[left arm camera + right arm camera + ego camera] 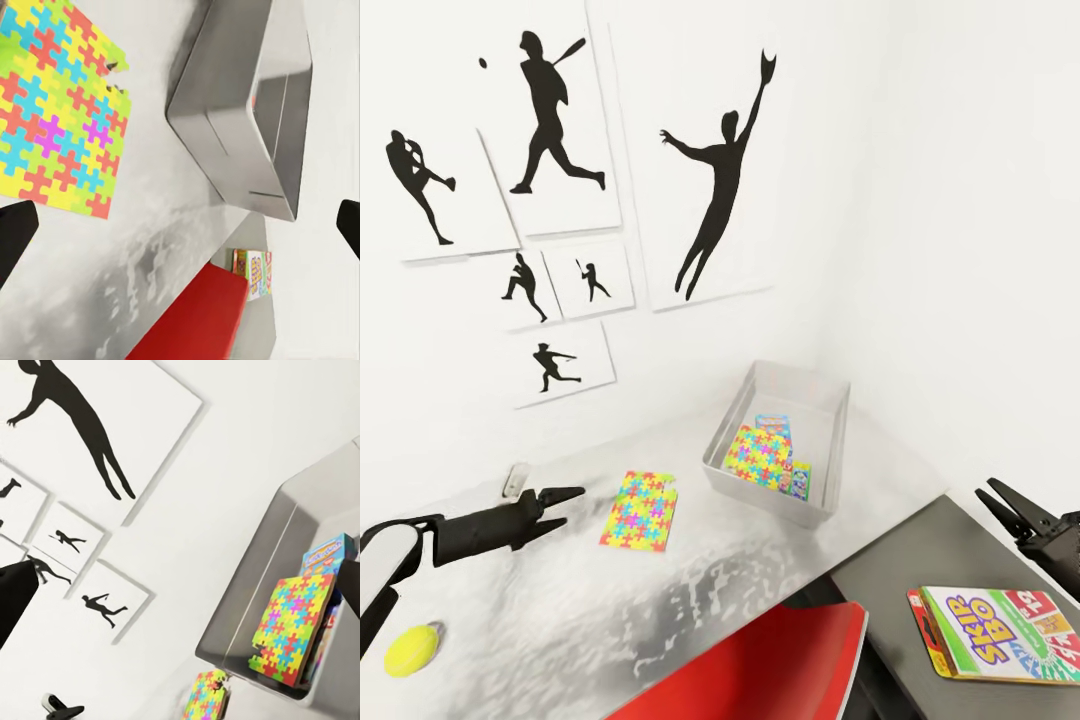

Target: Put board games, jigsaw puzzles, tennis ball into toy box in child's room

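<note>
Head view alone catches the tennis ball (413,648) at the lower left, both grippers' fingers apart, empty.

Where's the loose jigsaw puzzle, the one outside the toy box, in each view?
Head: the loose jigsaw puzzle lies flat on the table, left of the toy box.
Left wrist: upper left.
Right wrist: bottom edge.
Shared landmark: the toy box.

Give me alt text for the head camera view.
A grey toy box on a desk holds a puzzle and two games; another puzzle lies beside it near the open left pincer. A tennis ball and SKIP-BO box wait outside.
</note>
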### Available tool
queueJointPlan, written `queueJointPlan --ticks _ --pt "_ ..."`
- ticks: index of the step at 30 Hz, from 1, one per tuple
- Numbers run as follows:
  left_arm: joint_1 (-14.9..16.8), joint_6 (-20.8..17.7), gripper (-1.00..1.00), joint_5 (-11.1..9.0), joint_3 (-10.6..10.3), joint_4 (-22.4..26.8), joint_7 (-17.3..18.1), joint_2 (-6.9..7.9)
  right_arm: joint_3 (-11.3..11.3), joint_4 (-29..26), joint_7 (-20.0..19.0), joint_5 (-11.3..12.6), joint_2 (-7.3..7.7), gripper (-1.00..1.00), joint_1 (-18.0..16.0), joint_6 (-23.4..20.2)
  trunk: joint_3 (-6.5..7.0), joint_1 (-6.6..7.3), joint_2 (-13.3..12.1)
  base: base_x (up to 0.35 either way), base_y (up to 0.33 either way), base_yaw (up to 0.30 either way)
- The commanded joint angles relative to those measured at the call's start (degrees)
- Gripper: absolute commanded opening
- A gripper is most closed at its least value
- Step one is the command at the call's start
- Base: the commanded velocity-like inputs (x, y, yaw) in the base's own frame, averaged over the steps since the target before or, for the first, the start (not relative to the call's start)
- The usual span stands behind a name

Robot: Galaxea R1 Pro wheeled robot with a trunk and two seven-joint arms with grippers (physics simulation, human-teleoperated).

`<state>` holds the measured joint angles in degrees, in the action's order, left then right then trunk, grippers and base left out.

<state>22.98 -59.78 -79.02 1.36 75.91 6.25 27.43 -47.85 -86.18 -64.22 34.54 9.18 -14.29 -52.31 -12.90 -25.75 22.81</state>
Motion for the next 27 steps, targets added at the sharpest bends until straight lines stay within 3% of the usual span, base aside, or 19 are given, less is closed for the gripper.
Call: queueJointPlan --ticks 1,9,27 --pt "0.03 -0.22 1.00 0.65 0.07 0.03 0.87 0.04 -0.03 0.01 -0.11 0.04 -0.01 1.00 -0.05 -0.27 -0.01 -0.04 0.10 0.000 0.000 0.064" --pt "-0.04 -0.22 1.00 0.54 0.05 1.03 1.96 0.14 0.00 0.13 -0.15 0.00 -0.04 1.00 -0.04 -0.24 0.74 -0.04 0.10 -0.049 0.000 0.110" --pt "-0.06 -0.22 1.00 0.53 -0.05 1.43 2.18 0.16 -0.05 0.17 -0.15 0.05 0.01 1.00 -0.04 1.40 2.36 -0.04 0.10 -0.291 -0.016 0.129"
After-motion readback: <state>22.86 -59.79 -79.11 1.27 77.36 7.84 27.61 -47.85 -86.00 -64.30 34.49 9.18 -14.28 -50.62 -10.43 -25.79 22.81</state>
